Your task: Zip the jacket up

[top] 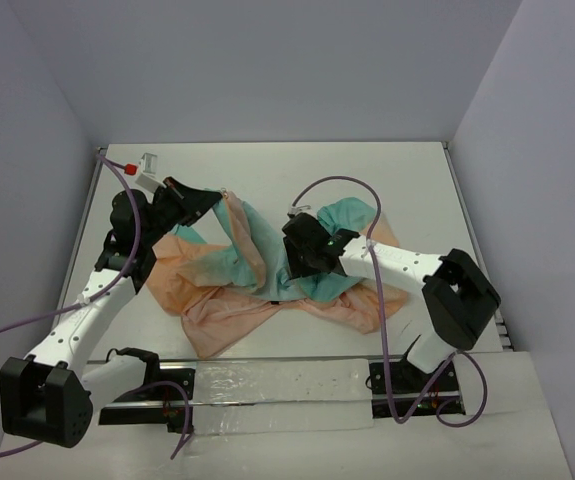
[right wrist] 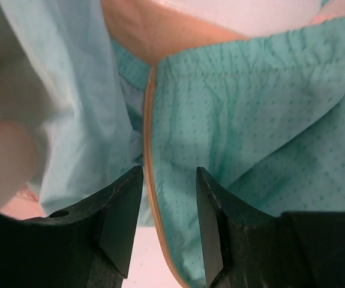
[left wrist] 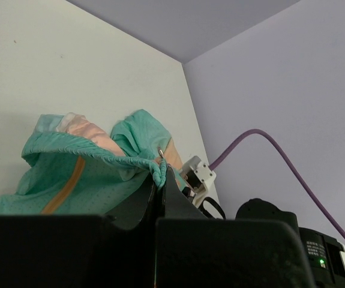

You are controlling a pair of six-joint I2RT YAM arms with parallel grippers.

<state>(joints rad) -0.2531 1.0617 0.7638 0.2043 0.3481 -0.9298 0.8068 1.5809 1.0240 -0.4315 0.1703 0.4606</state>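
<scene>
The jacket [top: 257, 285] lies crumpled in the middle of the table, peach-orange with teal-green folds. My left gripper [top: 207, 200] is shut on the jacket's teal hem and holds that corner lifted at the left; in the left wrist view the bunched hem [left wrist: 158, 170] sits pinched at my fingertips, a small metal zipper piece [left wrist: 161, 153] just above. My right gripper [top: 302, 262] hovers over the teal part at the middle, jaws open. In the right wrist view the orange zipper edge [right wrist: 149, 180] runs between my open fingers [right wrist: 121, 207] over teal cloth [right wrist: 250, 120].
Grey walls enclose the white table [top: 267, 165] on three sides. A purple cable [top: 342, 182] loops over the right arm, another [top: 127, 185] over the left. A clear plastic strip [top: 277, 385] lies along the near edge between the arm bases.
</scene>
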